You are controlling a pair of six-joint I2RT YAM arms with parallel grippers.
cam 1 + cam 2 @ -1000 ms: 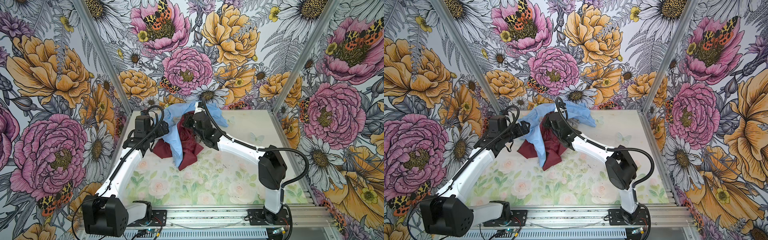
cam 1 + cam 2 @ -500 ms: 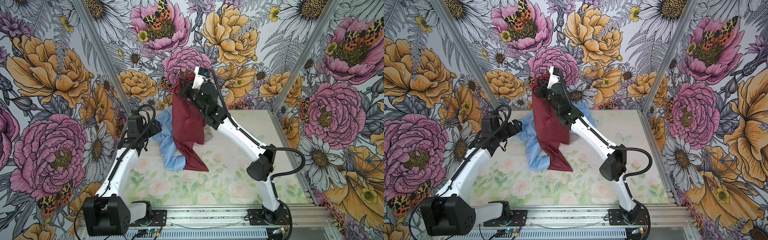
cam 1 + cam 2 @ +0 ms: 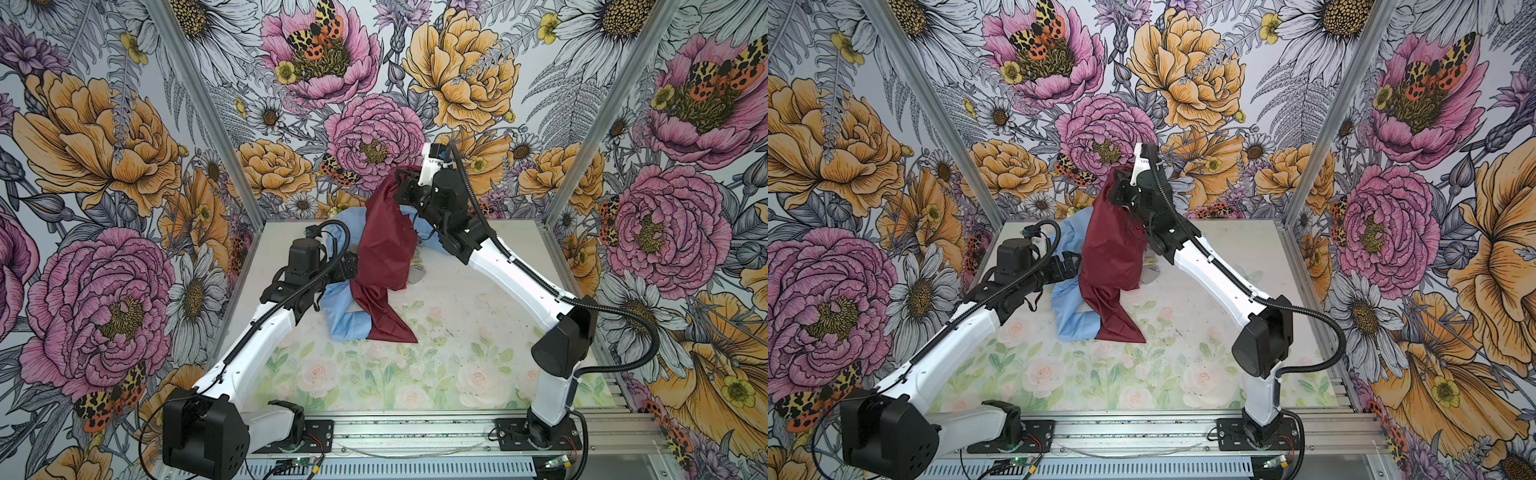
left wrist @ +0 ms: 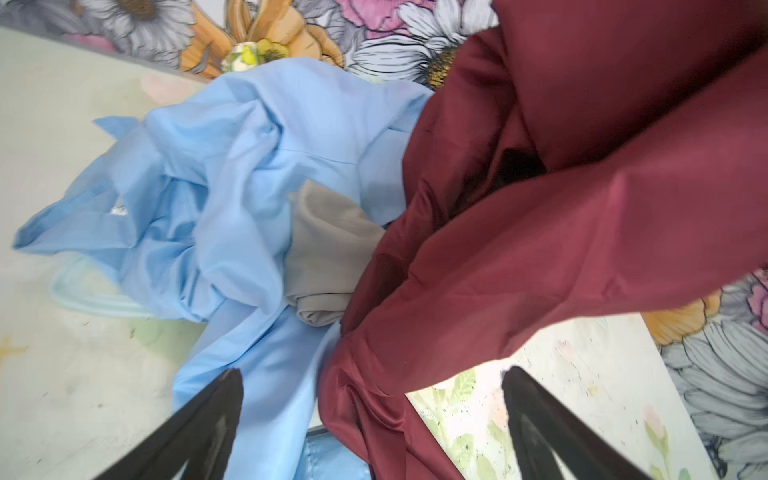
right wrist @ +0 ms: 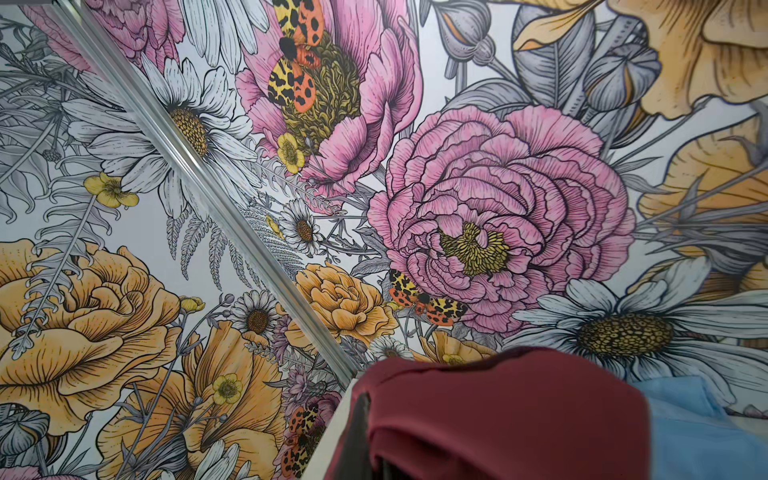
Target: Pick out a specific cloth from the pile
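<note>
My right gripper (image 3: 402, 183), clamped on the maroon cloth (image 3: 386, 245), now holds it high above the light blue cloth (image 3: 345, 316) it lay tangled with a second ago, only its tail still draped on the blue, my left gripper (image 3: 351, 266) gaping empty beside it, so it's nearly separated, I judge.

No writing, label, brand, number or sign can be read in any of the views.
</note>
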